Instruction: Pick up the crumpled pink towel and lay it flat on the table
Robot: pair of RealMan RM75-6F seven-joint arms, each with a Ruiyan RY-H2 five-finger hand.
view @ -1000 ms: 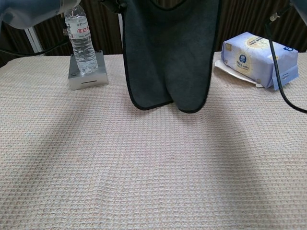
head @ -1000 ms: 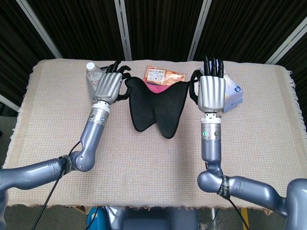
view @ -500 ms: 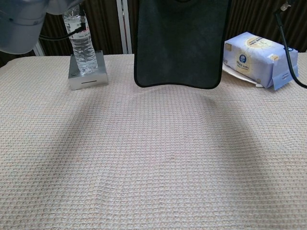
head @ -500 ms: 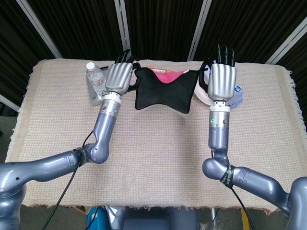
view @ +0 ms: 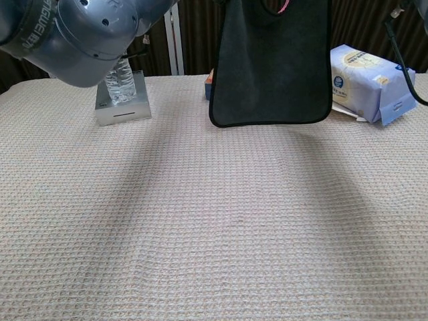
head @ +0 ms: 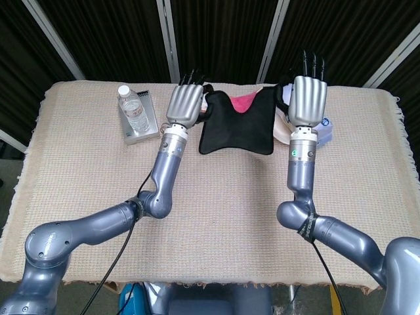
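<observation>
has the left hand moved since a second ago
Yes. The left hand has shifted rightward, away from the water bottle it was beside.

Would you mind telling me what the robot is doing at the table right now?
Both arms are holding a towel up above the table by its top corners, the left robot hand on one and the right robot hand on the other. It hangs spread out, dark on the near face with pink showing at the top, and is not yet laid flat. A water bottle and a tissue pack stand behind it.

A lab-like test booth: black curtains (head: 223,33) on metal posts behind a cloth-covered table (head: 216,197).
</observation>
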